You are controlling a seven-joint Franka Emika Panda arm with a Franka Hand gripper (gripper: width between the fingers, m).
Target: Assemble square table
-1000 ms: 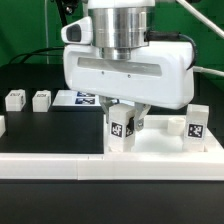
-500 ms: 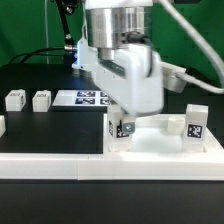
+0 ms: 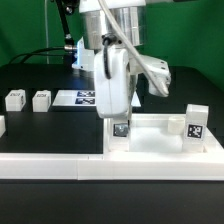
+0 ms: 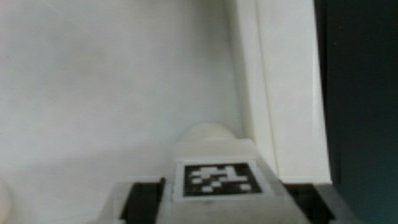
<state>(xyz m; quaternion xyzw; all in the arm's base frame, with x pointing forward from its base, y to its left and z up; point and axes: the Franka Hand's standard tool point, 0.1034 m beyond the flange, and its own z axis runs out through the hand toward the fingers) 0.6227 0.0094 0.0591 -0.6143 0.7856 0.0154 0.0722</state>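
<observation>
Holding anything, is it? (operator)

Yes. Your hand (image 3: 120,121) is closed partway around one leg block (image 3: 121,131), gripping its two sides with the tag facing out. In the wrist view that held leg block (image 4: 219,172) sits between the dark pads (image 4: 143,206). (observer)

Where on the table top? (operator)

At the table top's (image 3: 160,146) corner on the exterior view's left, upright and just beside the raised rim (image 4: 278,90). I judge it is held vertical there and being turned to screw it into a corner socket. Whether it is seated, I cannot tell. (observer)

And the rest? (operator)

A second leg block (image 3: 196,122) stands upright at the table top's corner on the exterior view's right, so I'd call that one placed. A third leg block (image 3: 41,99) and a fourth leg block (image 3: 14,99) lie on the counter (image 3: 40,125), well apart from the table top's left edge. The marker board (image 3: 85,98) lies between them and the table top. A long white rail (image 3: 50,167) runs along the front. (observer)
</observation>
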